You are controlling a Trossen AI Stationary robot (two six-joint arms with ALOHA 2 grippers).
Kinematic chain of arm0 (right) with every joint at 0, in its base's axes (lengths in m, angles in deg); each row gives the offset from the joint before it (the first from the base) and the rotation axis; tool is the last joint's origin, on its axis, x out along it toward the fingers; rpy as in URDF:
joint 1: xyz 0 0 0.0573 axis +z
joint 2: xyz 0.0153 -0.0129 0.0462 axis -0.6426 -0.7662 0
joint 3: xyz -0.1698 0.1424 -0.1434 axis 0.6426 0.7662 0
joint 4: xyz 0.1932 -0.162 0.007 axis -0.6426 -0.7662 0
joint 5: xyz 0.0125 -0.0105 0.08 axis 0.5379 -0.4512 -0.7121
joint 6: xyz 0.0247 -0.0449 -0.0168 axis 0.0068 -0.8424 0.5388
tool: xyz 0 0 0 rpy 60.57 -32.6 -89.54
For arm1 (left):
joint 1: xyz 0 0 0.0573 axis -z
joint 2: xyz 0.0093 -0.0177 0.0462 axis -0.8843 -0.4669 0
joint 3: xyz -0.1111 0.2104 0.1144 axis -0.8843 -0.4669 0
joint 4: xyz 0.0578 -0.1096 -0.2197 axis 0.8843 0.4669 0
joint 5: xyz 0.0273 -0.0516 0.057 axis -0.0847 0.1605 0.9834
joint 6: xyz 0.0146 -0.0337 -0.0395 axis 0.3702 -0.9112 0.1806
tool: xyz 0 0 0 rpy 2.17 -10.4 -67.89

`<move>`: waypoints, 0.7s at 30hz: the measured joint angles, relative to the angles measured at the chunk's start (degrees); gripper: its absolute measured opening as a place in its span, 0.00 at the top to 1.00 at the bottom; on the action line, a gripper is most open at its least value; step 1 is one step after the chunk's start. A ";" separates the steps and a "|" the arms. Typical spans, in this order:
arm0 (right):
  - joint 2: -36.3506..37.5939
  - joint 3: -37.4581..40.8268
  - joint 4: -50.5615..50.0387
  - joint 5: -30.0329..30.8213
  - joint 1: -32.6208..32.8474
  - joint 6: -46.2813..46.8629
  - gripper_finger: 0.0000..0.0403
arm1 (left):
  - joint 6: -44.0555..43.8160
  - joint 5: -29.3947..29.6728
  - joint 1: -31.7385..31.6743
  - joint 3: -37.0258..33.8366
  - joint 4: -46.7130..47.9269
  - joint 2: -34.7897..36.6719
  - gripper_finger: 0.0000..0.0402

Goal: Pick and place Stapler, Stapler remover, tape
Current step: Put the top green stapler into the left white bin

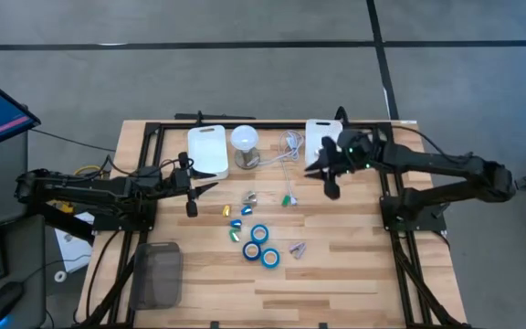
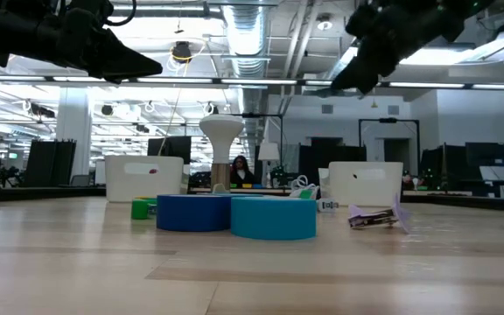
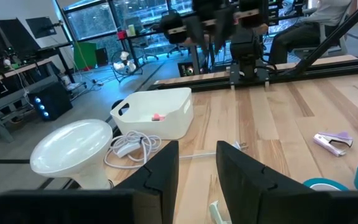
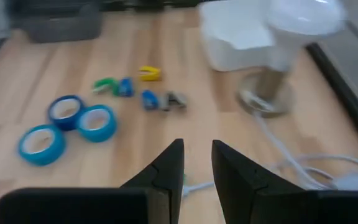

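Blue tape (image 1: 259,244) rolls clustered mid-table, untouched; right gripper (image 1: 329,174) hovering up beyond them by the white bin (image 1: 322,137), fingers slightly parted, empty, seemingly poised to descend.

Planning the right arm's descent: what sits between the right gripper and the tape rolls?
In the high view, only a small green-and-white piece lies between the right gripper and the tape; otherwise bare wood.

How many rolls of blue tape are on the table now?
3, clustered mid-table: one roll nearest the lamp, a second roll just beyond it, the third roll beside that, nearest the purple stapler remover. None looks hidden.
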State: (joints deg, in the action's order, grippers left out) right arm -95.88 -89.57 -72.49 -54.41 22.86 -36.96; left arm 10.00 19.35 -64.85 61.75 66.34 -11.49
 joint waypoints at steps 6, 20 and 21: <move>-1.80 0.01 1.32 2.09 6.33 -0.78 0.81 | 0.00 0.01 -0.02 0.00 -0.02 0.00 0.75; -12.19 -0.03 4.41 6.06 10.01 -7.78 0.81 | 0.00 0.00 0.00 0.00 -0.02 0.00 0.75; -12.99 -0.41 4.28 6.87 10.25 -8.23 0.81 | 0.00 0.01 -0.02 0.00 -0.02 0.00 0.75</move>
State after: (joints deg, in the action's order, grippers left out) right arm -108.87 -89.97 -68.21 -47.55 33.12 -45.19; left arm 10.00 19.36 -64.86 61.75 66.32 -11.49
